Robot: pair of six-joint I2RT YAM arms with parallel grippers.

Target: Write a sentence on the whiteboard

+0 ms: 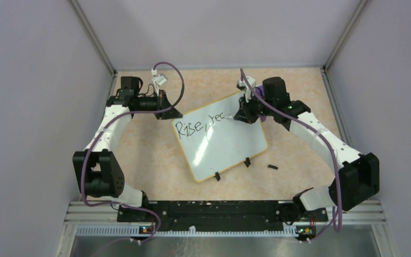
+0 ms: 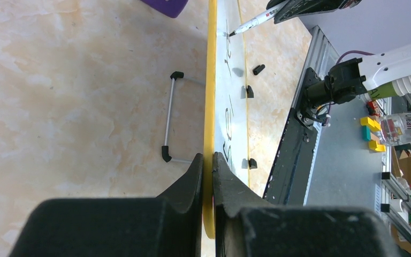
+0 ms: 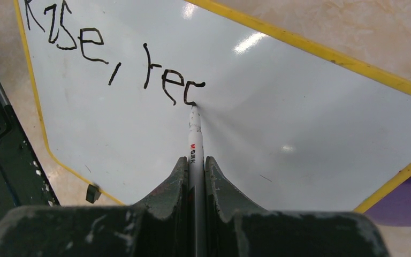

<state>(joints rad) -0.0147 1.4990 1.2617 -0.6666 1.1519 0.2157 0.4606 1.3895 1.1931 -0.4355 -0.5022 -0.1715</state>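
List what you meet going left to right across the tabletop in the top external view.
left gripper clamped on the whiteboard corner → writing "Rise, rec" → right gripper holding the marker → small black piece on the table
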